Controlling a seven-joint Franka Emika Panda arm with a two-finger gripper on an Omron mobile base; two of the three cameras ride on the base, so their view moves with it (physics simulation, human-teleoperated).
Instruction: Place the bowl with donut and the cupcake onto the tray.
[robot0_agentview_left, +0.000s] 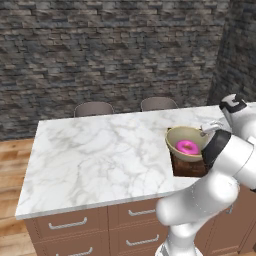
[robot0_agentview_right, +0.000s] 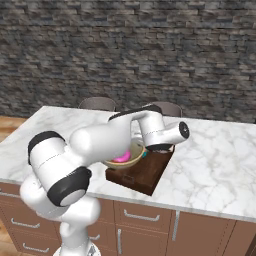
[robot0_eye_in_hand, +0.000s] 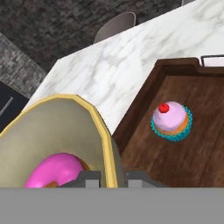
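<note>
My pincer (robot0_eye_in_hand: 113, 177) is pinched on the yellowish rim of the smooth tan bowl (robot0_eye_in_hand: 57, 131), the glossy pink donut (robot0_eye_in_hand: 57, 170) inside — held over the left edge of the dark-grained wooden tray (robot0_eye_in_hand: 192, 153). The teal-wrapped cupcake (robot0_eye_in_hand: 171, 120) already sits there; setting down remains.

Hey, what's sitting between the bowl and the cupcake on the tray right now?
Nothing. In the hand view, just bare dark wood of the tray lies between the bowl rim and the cupcake.
</note>
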